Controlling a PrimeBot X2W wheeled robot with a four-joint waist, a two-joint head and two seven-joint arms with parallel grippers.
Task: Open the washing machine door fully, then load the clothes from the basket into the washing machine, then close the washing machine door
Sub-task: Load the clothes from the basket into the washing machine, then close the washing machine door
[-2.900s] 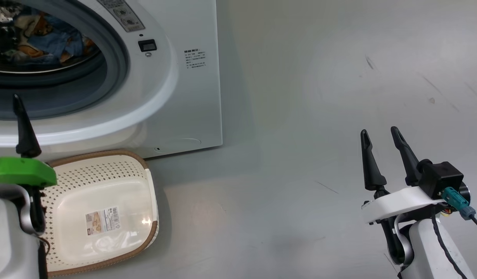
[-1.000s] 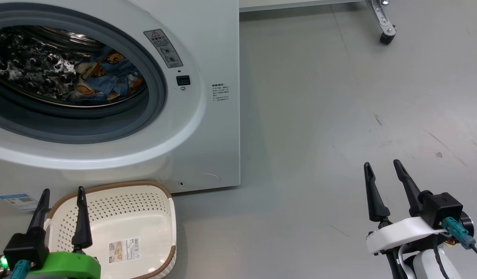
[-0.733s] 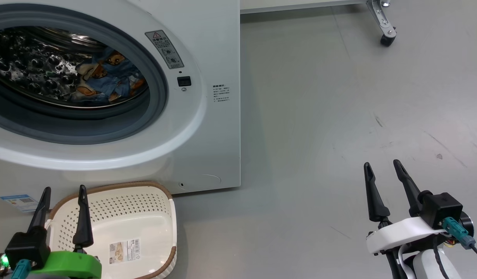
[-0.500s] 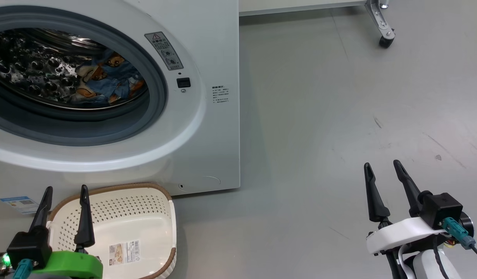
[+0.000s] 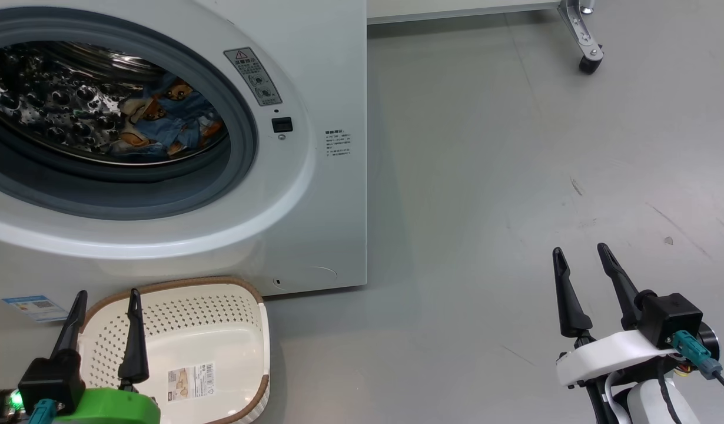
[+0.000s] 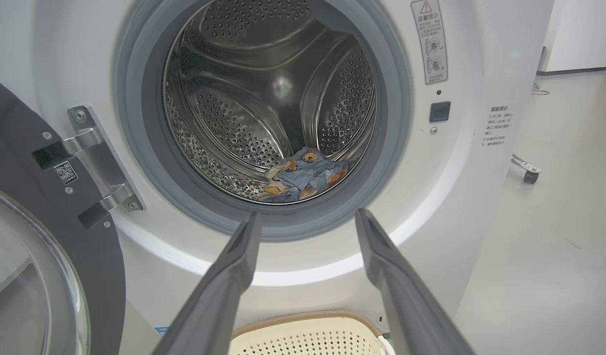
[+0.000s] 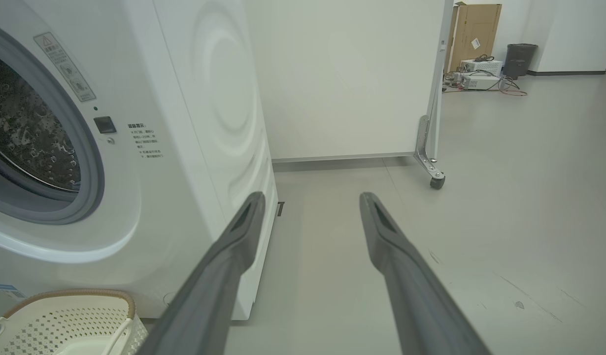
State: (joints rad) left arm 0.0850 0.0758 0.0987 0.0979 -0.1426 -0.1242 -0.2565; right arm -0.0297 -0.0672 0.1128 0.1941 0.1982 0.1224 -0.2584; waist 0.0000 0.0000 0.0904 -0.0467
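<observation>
The washing machine door (image 6: 103, 268) hangs open at the left of the washing machine (image 5: 332, 76); the clothes (image 5: 162, 125) lie inside its drum (image 6: 244, 113); the basket (image 5: 179, 312) sits on the floor (image 5: 515, 176) near its front. Left jaws and right jaws gape, holding nothing.

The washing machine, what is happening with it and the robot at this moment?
Loading looks finished. The washing machine door stands open, the clothes lie in the drum, and the basket before the washing machine is empty. The left fingers and the right fingers are open and hold nothing; closing the door remains.
</observation>
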